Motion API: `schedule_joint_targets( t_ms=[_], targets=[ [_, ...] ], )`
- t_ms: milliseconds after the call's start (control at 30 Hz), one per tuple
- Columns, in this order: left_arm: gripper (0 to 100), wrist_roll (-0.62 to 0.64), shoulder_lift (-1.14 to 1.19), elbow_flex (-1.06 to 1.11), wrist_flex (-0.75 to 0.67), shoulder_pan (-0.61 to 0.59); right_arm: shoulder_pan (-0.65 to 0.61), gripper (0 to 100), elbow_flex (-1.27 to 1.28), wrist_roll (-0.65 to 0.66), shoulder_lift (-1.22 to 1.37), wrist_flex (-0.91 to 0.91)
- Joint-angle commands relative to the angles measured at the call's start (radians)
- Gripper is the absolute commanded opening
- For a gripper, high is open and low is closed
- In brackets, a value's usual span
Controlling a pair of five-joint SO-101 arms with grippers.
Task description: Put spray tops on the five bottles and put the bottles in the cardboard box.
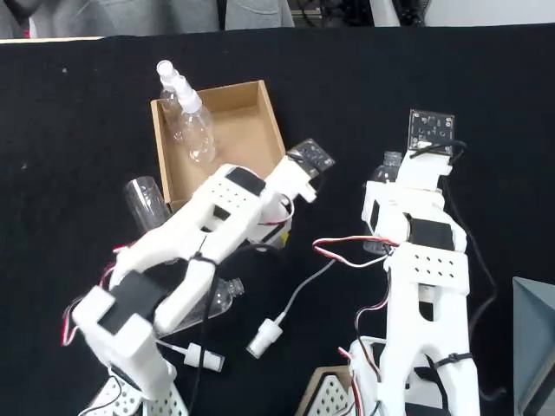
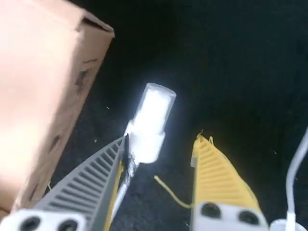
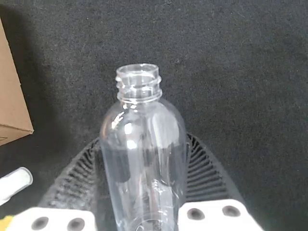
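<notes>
My left gripper (image 2: 162, 142) is open low over the black table, just off the corner of the cardboard box (image 2: 43, 96). A white spray top (image 2: 150, 122) lies between its fingers, against the grey finger (image 2: 96, 178) and apart from the yellow one. My right gripper (image 3: 144, 144) is shut on a clear bottle (image 3: 142, 149) with a bare threaded neck. In the high view that bottle (image 1: 388, 165) is held at the right, away from the box (image 1: 264, 113). Two bottles with spray tops (image 1: 192, 121) lean in the box.
A capless bottle (image 1: 146, 201) lies left of the box and another (image 1: 221, 297) lies under the left arm (image 1: 217, 225). Two loose spray tops (image 1: 264, 336) (image 1: 198, 354) lie near the front edge. A grey object (image 1: 533, 347) stands at the right edge.
</notes>
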Motion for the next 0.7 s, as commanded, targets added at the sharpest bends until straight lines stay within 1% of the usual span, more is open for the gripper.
schedule_joint_targets(
  t_ms=[0, 67, 167, 233, 400, 533, 667],
  targets=[
    [21, -0.003, 0.060, -0.124, 0.038, 0.016, 0.031, 5.3, -0.010, -0.006, -0.050, -0.026],
    [19, -0.003, 0.087, -0.170, 0.084, 0.016, 0.031, 5.3, -0.010, -0.006, -0.050, -0.026],
    [11, -0.003, 0.133, -0.225, 0.123, 0.015, 0.031, 5.3, -0.010, -0.006, -0.050, -0.026],
    [8, -0.005, 0.167, -0.257, 0.150, 0.012, 0.029, 5.3, -0.008, -0.006, -0.050, -0.026],
    [6, -0.006, 0.250, -0.309, 0.203, 0.012, 0.029, 5.3, -0.008, -0.006, -0.050, -0.026],
    [6, -0.003, 0.259, -0.354, 0.259, 0.007, 0.029, 5.3, -0.008, -0.006, -0.050, -0.026],
    [6, -0.002, 0.259, -0.352, 0.265, 0.007, 0.029, 5.3, -0.008, -0.006, -0.050, -0.026]
  ],
)
